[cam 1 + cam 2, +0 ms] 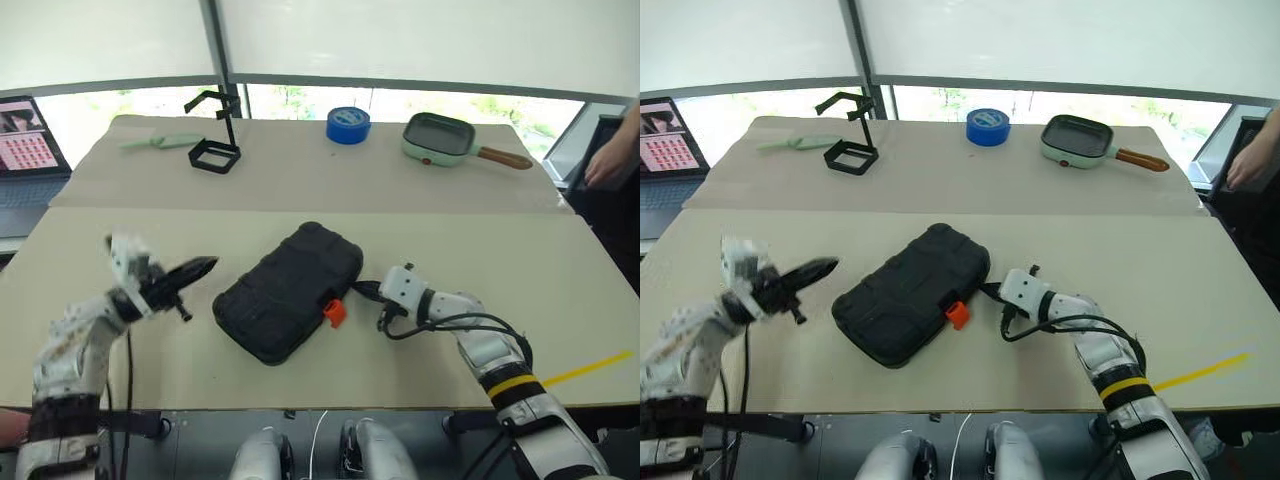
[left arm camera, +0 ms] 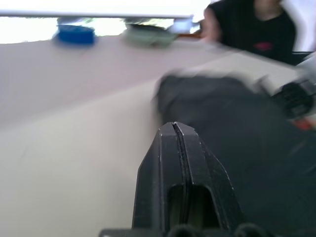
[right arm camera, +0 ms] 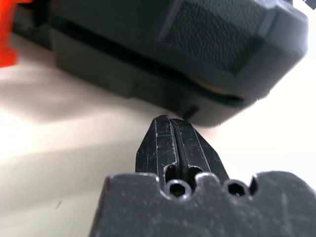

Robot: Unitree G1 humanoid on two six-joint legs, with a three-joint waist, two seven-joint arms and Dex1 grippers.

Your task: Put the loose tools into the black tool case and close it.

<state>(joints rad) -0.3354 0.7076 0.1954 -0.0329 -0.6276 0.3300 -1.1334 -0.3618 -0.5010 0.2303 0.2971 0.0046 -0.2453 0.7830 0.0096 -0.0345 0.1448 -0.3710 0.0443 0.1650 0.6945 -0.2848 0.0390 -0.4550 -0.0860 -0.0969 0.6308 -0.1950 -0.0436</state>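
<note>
From the head view, the black tool case [image 1: 290, 291] lies closed at the table's centre, its orange latch [image 1: 334, 313] facing the right gripper [image 1: 362, 290] at its 3 o'clock; the left gripper [image 1: 203, 266] hangs at its 9 o'clock. The left wrist view shows its fingers [image 2: 170, 163] pressed together, empty. The right wrist view shows fingers [image 3: 165, 143] likewise closed, just short of the case's edge.

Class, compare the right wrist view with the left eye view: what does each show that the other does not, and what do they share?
Right wrist view alone: a close look at the seam along the side of the black tool case, and the right gripper shut, its tips near that side.

Left eye view alone: the left gripper shut and raised beside the case, the blue tape roll, the black open square stand, the pale green pan.

Both: the case and its orange latch.
</note>
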